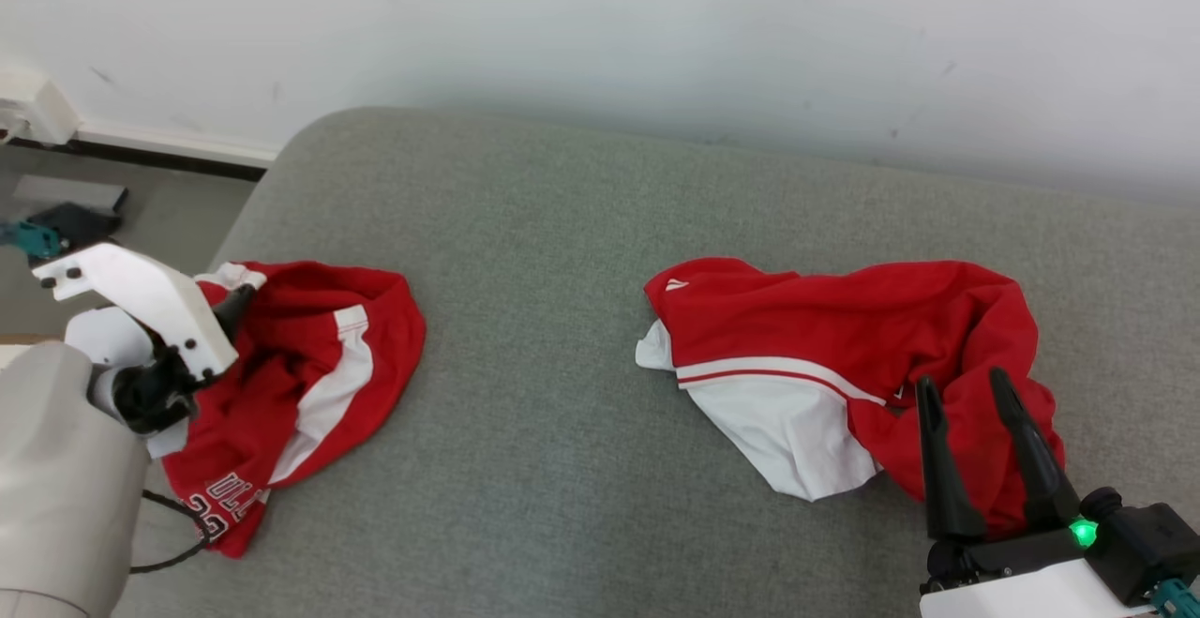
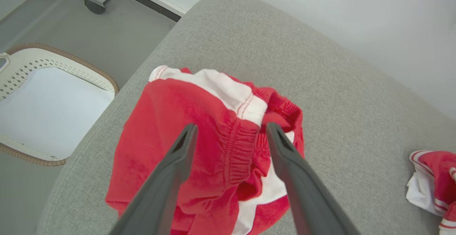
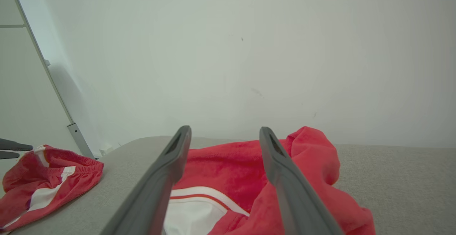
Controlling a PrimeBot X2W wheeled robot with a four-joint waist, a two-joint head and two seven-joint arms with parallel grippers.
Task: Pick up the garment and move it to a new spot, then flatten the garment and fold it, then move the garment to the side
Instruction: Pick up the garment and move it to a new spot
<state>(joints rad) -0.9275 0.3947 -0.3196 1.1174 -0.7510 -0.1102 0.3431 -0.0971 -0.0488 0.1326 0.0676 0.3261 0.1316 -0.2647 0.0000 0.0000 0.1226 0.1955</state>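
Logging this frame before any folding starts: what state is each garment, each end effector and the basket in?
red shorts: crumpled heap at the left end of the grey cushion, not gripped.
red jersey: crumpled, unfolded, lying on the cushion, not gripped.
left end effector: open, fingers astride the shorts' waistband.
right end effector: open, over the jersey.
laundry basket: upright on the floor.

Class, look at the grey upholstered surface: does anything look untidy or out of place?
Yes. The left red-and-white fabric garment sits crumpled at the edge of the grey surface; the right red-and-white garment lies bunched.
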